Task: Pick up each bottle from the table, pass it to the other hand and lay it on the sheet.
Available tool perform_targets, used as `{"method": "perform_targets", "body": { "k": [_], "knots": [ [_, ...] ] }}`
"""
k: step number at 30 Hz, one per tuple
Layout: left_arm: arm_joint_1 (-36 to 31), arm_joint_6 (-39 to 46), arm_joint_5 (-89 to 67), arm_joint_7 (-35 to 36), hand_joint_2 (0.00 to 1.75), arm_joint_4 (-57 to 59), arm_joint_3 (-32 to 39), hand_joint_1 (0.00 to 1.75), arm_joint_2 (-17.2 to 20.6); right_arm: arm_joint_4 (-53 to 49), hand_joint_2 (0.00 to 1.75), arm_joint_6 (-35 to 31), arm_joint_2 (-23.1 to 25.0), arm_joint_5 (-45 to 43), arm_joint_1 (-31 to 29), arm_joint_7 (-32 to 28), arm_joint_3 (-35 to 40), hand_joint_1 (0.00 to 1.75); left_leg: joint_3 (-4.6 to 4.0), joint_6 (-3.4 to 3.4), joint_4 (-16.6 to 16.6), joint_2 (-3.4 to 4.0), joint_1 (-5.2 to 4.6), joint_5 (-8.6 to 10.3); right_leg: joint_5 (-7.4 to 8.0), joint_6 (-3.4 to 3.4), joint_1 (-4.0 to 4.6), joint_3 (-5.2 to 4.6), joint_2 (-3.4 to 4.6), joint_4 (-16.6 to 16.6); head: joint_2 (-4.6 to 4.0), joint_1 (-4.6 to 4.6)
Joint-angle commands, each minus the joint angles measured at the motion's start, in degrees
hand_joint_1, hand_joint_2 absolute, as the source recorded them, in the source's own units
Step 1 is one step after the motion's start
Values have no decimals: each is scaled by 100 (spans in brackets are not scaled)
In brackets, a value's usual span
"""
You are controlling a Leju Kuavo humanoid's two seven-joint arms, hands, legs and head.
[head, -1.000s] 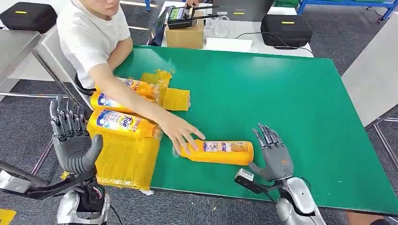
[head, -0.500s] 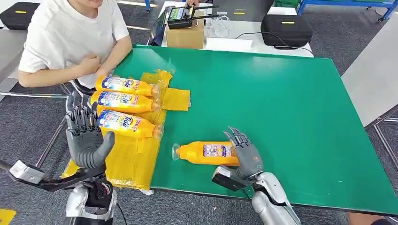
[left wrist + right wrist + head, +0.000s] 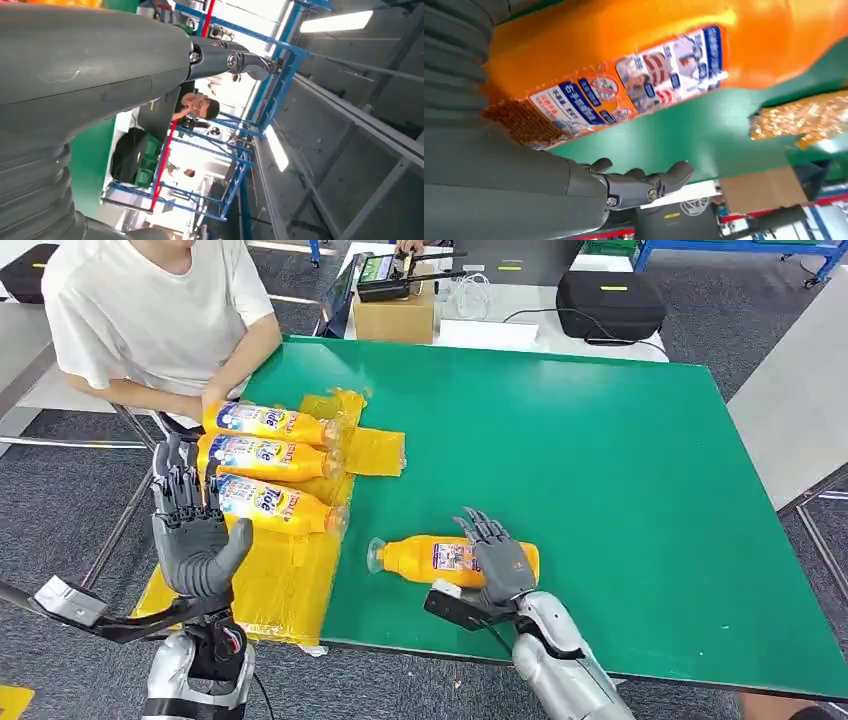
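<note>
Green bench [image 3: 620, 470] spans most of the frame, with the yellow sheet [image 3: 285, 580] at lower left carrying three bottles. A fourth orange bottle [image 3: 425, 562] lies on its side at lower centre. Over its base end the right hand [image 3: 497, 565] spreads its fingers [image 3: 644, 182], clamped on nothing. Rigid, smooth plastic, probably slippery and weighty; wrap the labelled mid-body. Left hand [image 3: 195, 540] waits, fingers apart.

The flat matte worktop [image 3: 620, 470] is deep green. On it lies an orange plastic bottle [image 3: 440, 562] with a white, blue and red printed label. The crinkled plastic sheet [image 3: 280, 585] is translucent yellow, carrying three orange bottles [image 3: 262, 457] with blue-and-white labels. Both robot hands [image 3: 197, 540] are dark grey.
</note>
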Motion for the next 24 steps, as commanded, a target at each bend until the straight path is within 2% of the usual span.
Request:
{"method": "perform_targets", "body": {
  "k": [1, 8, 13, 19, 24],
  "knots": [
    [177, 23, -1, 98, 175, 37, 367, 0, 4, 459, 175, 366, 45, 448, -296, 796, 497, 0, 17, 12, -13, 8, 1, -2, 1, -22, 5, 12, 11, -10, 0, 0],
    [271, -32, -101, 120, 175, -69, 499, 0, -77, -230, 175, 374, -122, 1044, -54, 1217, 809, 0, 21, 14, -11, -1, 4, -2, 0, -24, 9, 19, 3, -13, 0, 0],
    [281, -40, -104, 120, 175, -81, 507, 0, -80, -305, 175, 396, -132, 1061, -30, 1237, 814, 0, 25, 14, -13, -9, 5, 0, -1, -27, 11, 22, -5, -15, 0, 0],
    [387, -87, -202, 122, 175, -155, 584, 0, -129, -923, 175, 606, -287, 1378, 156, 1400, 954, 0, 27, 19, -14, -5, 5, -4, -2, -29, 12, 24, 0, -18, 0, 0],
    [436, -151, -297, 153, 175, -243, 600, 0, -173, -903, 175, 651, -290, 1935, 114, 1854, 912, 0, 18, 15, -9, -5, 3, -3, -2, -23, 8, 18, -1, -12, 0, 0]
  ]
}}
